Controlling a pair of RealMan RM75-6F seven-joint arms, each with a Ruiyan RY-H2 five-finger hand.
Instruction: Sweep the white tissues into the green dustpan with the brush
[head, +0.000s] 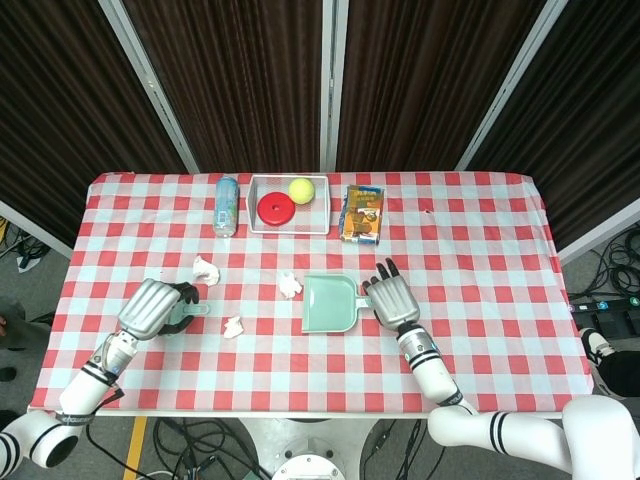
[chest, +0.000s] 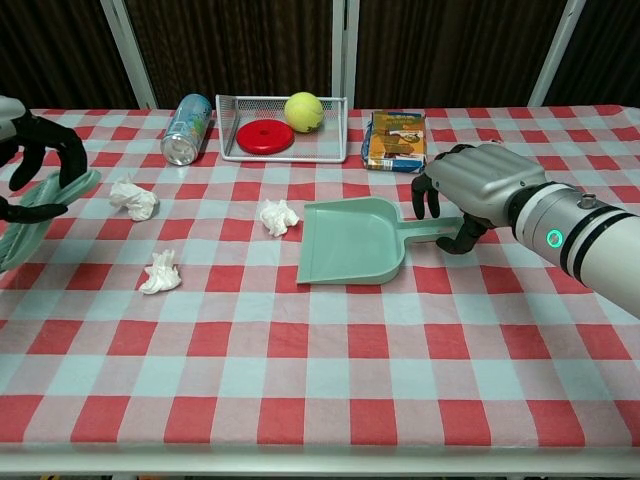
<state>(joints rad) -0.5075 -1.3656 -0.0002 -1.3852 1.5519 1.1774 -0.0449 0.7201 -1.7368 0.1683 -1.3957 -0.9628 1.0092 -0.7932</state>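
**Over the dustpan handle: right hand poised, brush waiting on the left**

Nearest the robot, on the red-and-white checked tablecloth (chest: 330, 370), the two hands sit at opposite ends of the work. Its right hand (chest: 478, 192) arches over the outer end of the handle of the green dustpan (chest: 352, 240), fingers curled down on either side of it. Whether they have actually closed on the handle cannot be told from either view. That handle runs roughly side to side, pointing toward the right hand, while the pan's open mouth faces the other way, toward the tissues. The right hand is plainly the nearer one to the pan.

At the left edge, the left hand (head: 152, 309) wraps a pale green brush (chest: 25, 225), fingers closed around it.

Between the two lie three crumpled white tissues: one (chest: 161, 272) closest to the robot, one (chest: 132, 198) farther back near the brush, and one (chest: 279, 216) just beside the pan's mouth. By my reading, any sweep should travel from the left toward the pan, along its long axis.

Farther back stand a toppled drink can (chest: 186, 129), a white wire basket (chest: 238, 152) holding a red disc (chest: 264, 135) and a tennis ball (chest: 303, 112), and a snack packet (chest: 396, 141).
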